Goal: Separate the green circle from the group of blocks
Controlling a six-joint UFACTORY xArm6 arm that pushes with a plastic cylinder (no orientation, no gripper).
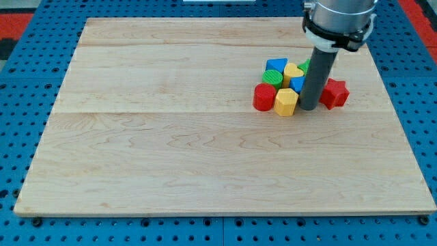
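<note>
A tight group of blocks sits at the view's upper right on the wooden board (171, 157). The green circle (272, 78) lies in the group, below a blue triangle (276, 65) and above a red cylinder (264, 97). A yellow block (293, 70) is to its right and a yellow hexagon (286, 102) at its lower right. A blue block (297, 83) and another green block (304, 65) are partly hidden by the rod. A red star (334, 93) lies on the rod's right. My tip (308, 109) rests between the yellow hexagon and the red star.
The board lies on a blue pegboard surface (27, 102) that surrounds it on all sides. The arm's grey and black wrist (339, 20) hangs over the board's upper right corner.
</note>
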